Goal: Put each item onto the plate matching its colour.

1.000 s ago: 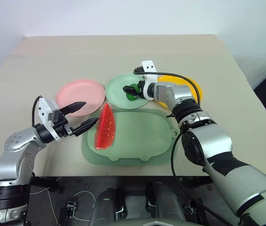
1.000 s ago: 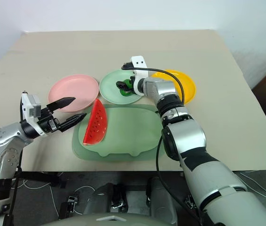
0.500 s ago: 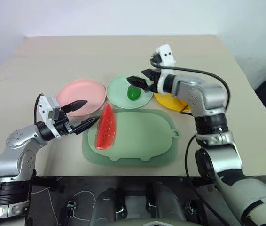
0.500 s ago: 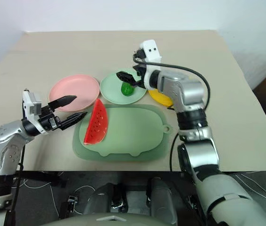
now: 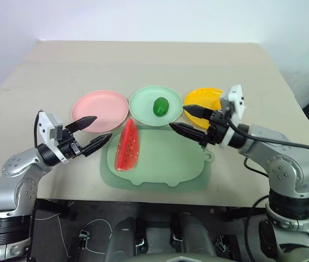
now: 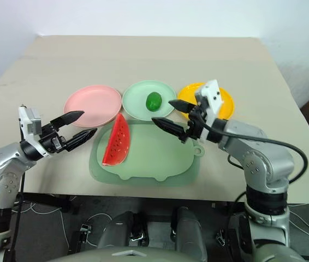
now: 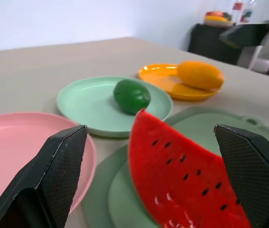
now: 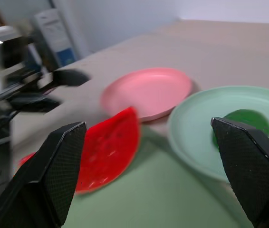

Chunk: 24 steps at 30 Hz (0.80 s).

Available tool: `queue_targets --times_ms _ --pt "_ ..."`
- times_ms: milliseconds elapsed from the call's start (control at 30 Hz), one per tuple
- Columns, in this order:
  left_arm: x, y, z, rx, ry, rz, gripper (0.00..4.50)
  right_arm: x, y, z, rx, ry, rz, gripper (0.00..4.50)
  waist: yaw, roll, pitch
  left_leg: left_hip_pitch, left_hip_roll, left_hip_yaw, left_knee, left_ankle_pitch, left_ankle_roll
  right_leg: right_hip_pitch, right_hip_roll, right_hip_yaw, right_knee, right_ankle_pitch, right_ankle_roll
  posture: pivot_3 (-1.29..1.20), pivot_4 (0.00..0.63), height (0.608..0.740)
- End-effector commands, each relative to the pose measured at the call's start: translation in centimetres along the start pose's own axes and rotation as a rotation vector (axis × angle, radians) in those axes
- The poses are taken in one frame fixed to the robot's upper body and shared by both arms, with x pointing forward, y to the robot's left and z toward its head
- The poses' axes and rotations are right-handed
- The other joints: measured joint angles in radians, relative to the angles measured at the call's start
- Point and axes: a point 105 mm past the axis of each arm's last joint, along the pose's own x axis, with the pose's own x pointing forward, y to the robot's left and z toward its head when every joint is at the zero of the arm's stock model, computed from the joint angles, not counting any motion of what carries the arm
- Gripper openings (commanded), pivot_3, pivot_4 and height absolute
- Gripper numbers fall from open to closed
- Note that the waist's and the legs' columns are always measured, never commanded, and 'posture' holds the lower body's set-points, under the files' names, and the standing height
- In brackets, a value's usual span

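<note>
A: Where does the fruit sit?
B: The green oval fruit (image 5: 159, 106) lies on the mint green plate (image 5: 142, 108) at upper centre of the head view. The yellow oblong fruit (image 7: 200, 74) rests on the yellow-orange plate (image 5: 201, 99), just right of the mint one; in the head view the right arm covers most of it.

A: And the watermelon?
B: The watermelon wedge (image 5: 126, 147) stands on its rind along the left edge of the pig-shaped mat (image 5: 165, 166), centre of the frame, below the gap between the pink plate (image 5: 106, 103) and the mint plate. The pink plate, upper left of centre, is bare.

A: The grippers?
B: The left gripper (image 5: 93, 134) hovers at left of centre, just beside the wedge, fingers spread wide with nothing between them, tips aimed towards the wedge and apart from it. The right gripper (image 5: 189, 120) hangs over the mat's upper right corner, in front of the yellow-orange plate, its fingers also wide apart and empty, pointing left

A: Anything else on the table (image 5: 143, 60)?
B: Just the three plates in a row and the mat below them
</note>
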Motion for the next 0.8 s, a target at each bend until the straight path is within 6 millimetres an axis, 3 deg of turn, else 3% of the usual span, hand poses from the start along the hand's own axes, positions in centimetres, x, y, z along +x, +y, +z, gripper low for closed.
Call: queue_targets --times_ms 33,333,567,800 --pt "0.5 -0.1 0.9 0.065 -0.017 0.033 4.50 -0.8 0.6 1.0 -0.081 -0.029 0.017 4.45 0.003 0.000 0.000 0.001 0.000 0.000 0.000 0.000 0.000 0.001 0.000 0.000 0.000 0.000 0.000 0.00 0.150 0.696" --pt "0.9 0.7 1.3 0.001 -0.042 0.094 4.50 -1.4 -0.2 -0.9 -0.149 0.061 -0.038 4.45 0.015 0.000 0.000 0.002 0.000 0.000 0.000 0.000 0.001 0.002 0.000 0.000 0.000 0.000 0.000 0.00 0.150 0.696" --pt "2.0 -2.0 3.3 -0.098 -0.002 -0.002 4.50 -0.9 -0.4 -1.7 -0.149 0.087 -0.049 4.45 0.015 -0.001 0.000 0.002 0.000 -0.001 0.000 0.000 0.001 0.002 0.000 0.000 0.000 0.000 0.000 0.00 0.150 0.696" --pt "3.8 -4.3 2.7 -0.189 0.165 -0.018 4.50 -0.6 -0.5 -2.4 -0.130 0.098 -0.068 4.45 0.017 -0.001 0.000 0.003 0.000 -0.001 0.000 0.000 0.001 0.004 0.000 0.000 0.000 -0.001 0.001 0.00 0.150 0.696"
